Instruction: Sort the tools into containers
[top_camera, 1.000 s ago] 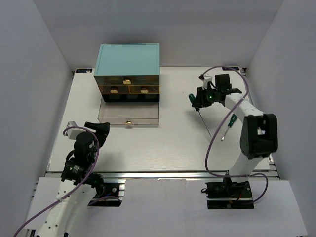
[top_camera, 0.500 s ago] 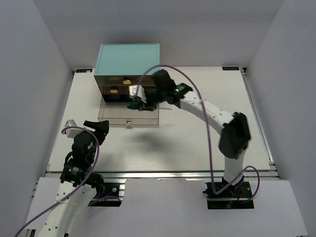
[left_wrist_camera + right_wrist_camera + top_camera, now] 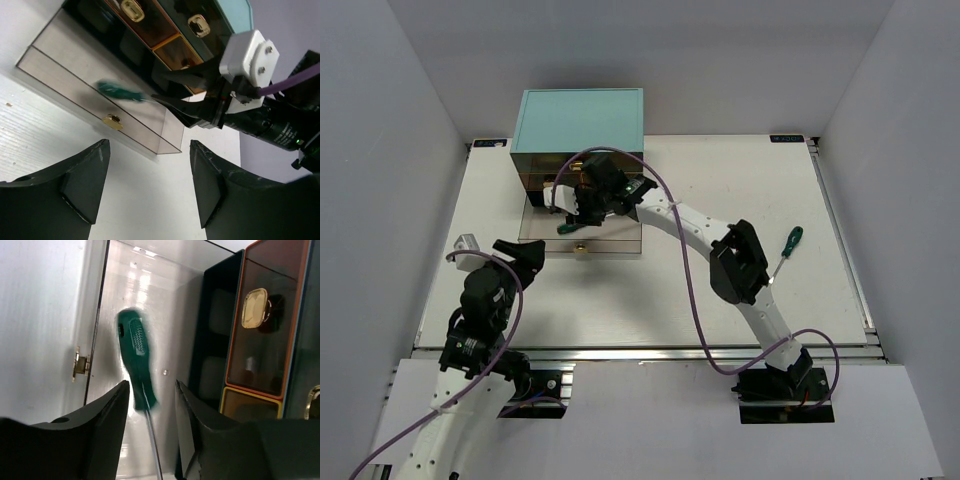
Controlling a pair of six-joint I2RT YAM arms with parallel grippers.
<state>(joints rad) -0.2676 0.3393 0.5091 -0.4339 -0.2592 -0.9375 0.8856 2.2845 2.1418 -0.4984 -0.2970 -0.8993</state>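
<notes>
The right claw (image 3: 152,390) hangs over the pulled-out, shallow brownish bottom drawer (image 3: 620,238) of the teal-topped cabinet (image 3: 582,120) at the far edge of the white desk (image 3: 720,170). Its fingers are parted, and the blurred green-handled screwdriver (image 3: 136,355) sits loose between them, gaps either side of its thin shaft. The left claw (image 3: 148,150) gapes wide, empty, near the front-left corner. A second green-handled screwdriver (image 3: 788,242) lies near the right edge.

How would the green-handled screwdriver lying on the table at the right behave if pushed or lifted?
Probably stiff: the screwdriver has a straight, thin metal shaft. Its rounded handle could let it roll on the smooth table if nudged sideways. Likely light, since it is slim and small.
</notes>
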